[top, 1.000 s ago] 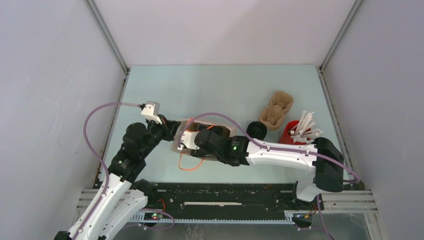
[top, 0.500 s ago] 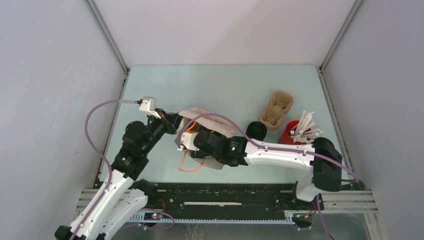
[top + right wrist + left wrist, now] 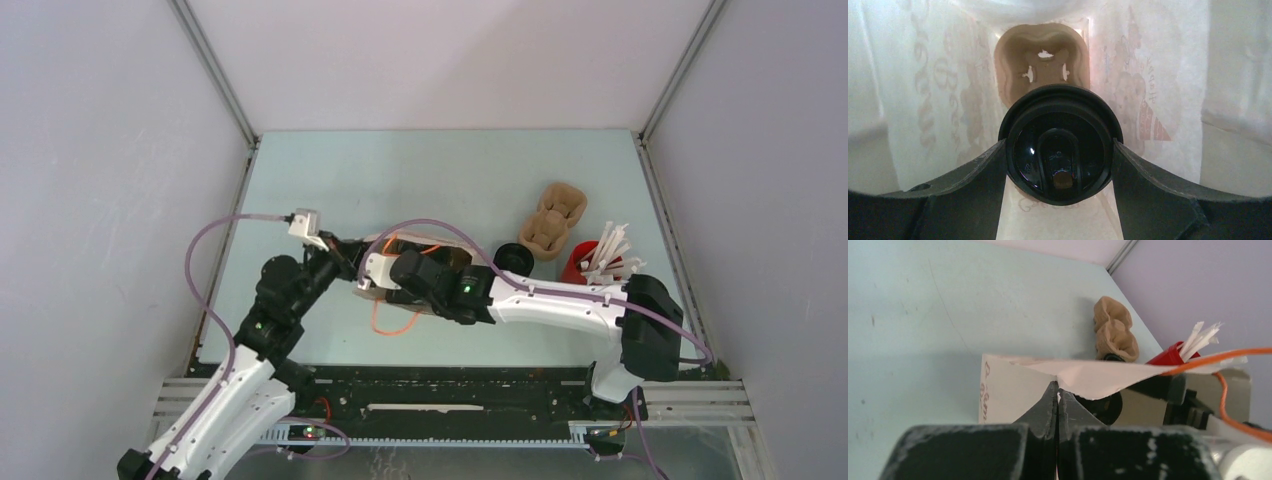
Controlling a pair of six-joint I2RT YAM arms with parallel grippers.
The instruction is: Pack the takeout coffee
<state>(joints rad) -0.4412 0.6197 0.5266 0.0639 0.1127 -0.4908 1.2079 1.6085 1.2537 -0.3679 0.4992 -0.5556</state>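
The takeout coffee (image 3: 1060, 147), a black cup with a domed lid, sits between the two fingers of my right gripper (image 3: 1059, 144), which press on its sides. It hangs inside a white printed paper bag (image 3: 938, 100), above a brown pulp carrier (image 3: 1042, 55) at the bag's bottom. In the top view the bag (image 3: 440, 251) lies mid-table with my right wrist reaching into its mouth. My left gripper (image 3: 1058, 388) is shut on the edge of the bag (image 3: 1008, 390), holding the mouth up.
A second black cup (image 3: 513, 260) stands on the table right of the bag. Behind it lies another pulp carrier (image 3: 551, 224), and a red cup of white sticks (image 3: 592, 262) stands beside them. The bag's orange handle (image 3: 393, 325) trails toward the arms.
The bag has stayed in about the same place. My right wrist has barely moved, still in the mouth. The left gripper keeps its pinch on the edge.
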